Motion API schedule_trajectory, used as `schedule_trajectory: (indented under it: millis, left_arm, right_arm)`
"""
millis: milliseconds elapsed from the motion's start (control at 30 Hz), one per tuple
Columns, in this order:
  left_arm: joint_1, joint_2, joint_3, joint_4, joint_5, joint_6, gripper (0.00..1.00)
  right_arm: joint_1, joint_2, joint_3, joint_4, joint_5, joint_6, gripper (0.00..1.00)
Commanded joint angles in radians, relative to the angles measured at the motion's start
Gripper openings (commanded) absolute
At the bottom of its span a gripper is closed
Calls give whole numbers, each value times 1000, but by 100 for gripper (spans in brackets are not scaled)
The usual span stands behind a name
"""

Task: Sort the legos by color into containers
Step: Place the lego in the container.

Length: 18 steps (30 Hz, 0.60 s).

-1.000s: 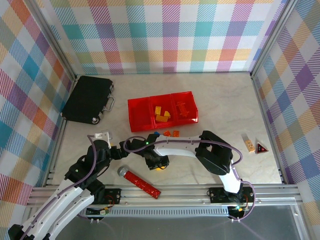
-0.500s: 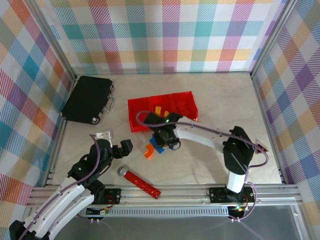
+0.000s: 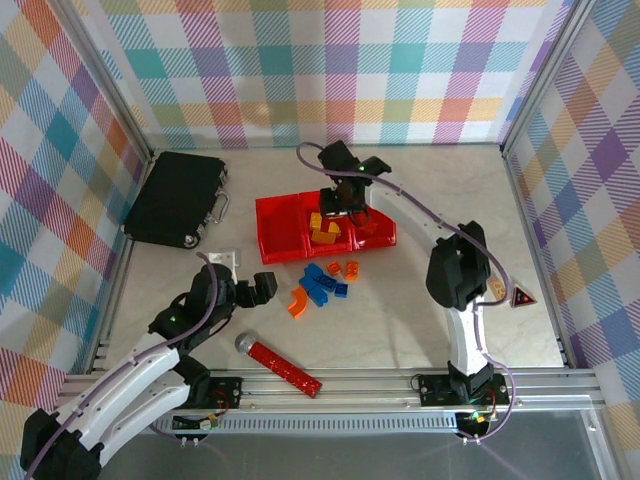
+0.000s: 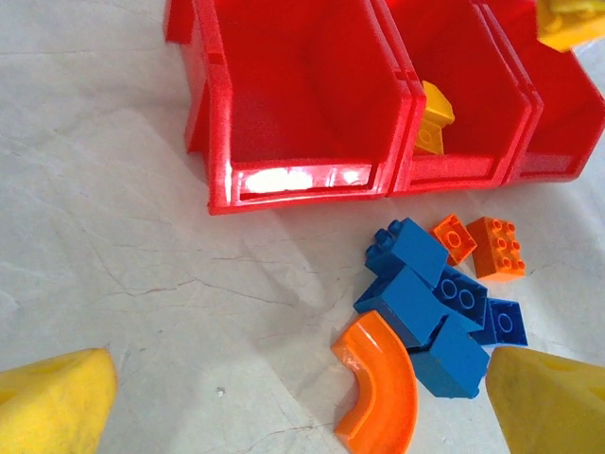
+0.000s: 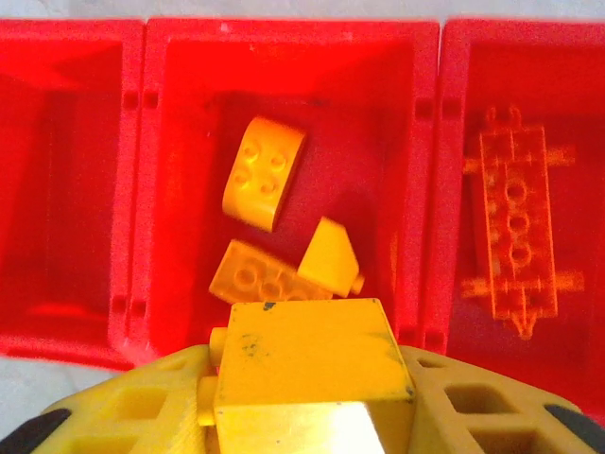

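Now that the right arm has swung away from the front of the desk [image 3: 550, 200], its right tool [image 3: 338, 200] hangs over the red containers [image 3: 275, 238], clenched on a yellow brick [image 5: 307, 355]. The right wrist view puts that brick directly above the middle bin [image 5: 378, 142], near its front wall, where three yellow bricks [image 5: 263, 172] already lie. The carry looks done, so what remains for this piece is probably only the release. The bin to its right holds orange pieces [image 5: 515, 222], and the left bin [image 4: 284, 85] is bare, presumably kept for blue. A second ago the right arm lay low across the front of the desk, close to the left arm. Half a second ago it stood over the loose pile, and it is now stretched out to the tray. With the arm gone, the rest of the legos show plainly on the desk just in front of the tray: a clump of blue bricks [image 4: 430, 312], a curved orange piece [image 4: 383, 388] touching it, and two small orange bricks [image 4: 496, 248] beside it. The left tool [image 4: 301, 402] stays released with its fingers wide apart, and it has edged closer to that clump, which suggests the blue bricks are next.
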Motion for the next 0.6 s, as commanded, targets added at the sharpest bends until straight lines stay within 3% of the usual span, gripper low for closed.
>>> schedule_trajectory:
  millis: [0, 267, 333, 567]
  left_arm:
    - [-12, 20, 27, 35, 57, 24, 100]
    - [-12, 57, 11, 82, 99, 36, 100]
    - [-12, 78, 12, 89, 121, 47, 100]
    - [-12, 236, 51, 58, 182, 69, 100]
  right_arm:
    - [3, 71, 108, -13, -49, -104, 34]
    - [1, 214, 256, -43, -77, -142, 37]
    - [1, 232, 271, -48, -73, -147, 46]
    - [-4, 237, 272, -55, -89, -154, 56]
